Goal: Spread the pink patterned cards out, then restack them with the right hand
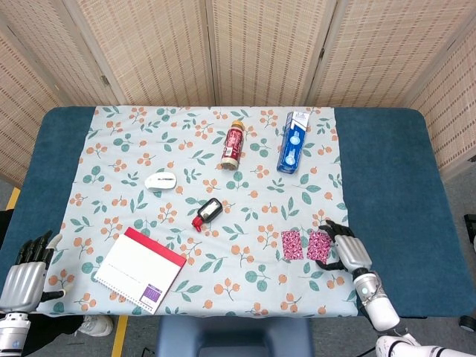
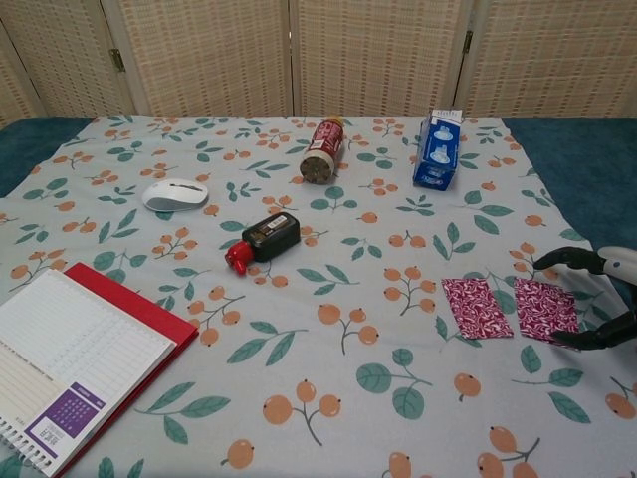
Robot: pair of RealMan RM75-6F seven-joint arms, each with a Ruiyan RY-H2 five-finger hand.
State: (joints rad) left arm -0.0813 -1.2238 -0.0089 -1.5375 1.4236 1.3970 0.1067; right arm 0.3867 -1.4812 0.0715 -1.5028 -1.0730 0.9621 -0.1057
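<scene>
Two pink patterned cards lie flat side by side on the floral cloth, apart from each other: the left card [image 1: 291, 245] [image 2: 475, 307] and the right card [image 1: 320, 245] [image 2: 543, 309]. My right hand [image 1: 348, 253] [image 2: 603, 297] sits just right of the right card. Its fingers [image 2: 563, 257] arch over the card's far edge and its thumb [image 2: 587, 340] lies along the near corner; nothing is lifted. My left hand [image 1: 27, 272] rests at the table's front left edge, fingers straight, holding nothing.
A red-edged notebook [image 1: 140, 269] lies front left. Mid-table are a black and red bottle [image 1: 207, 213] and a white mouse [image 1: 161, 181]. A red-labelled bottle [image 1: 233, 145] and a blue carton [image 1: 293, 141] lie further back.
</scene>
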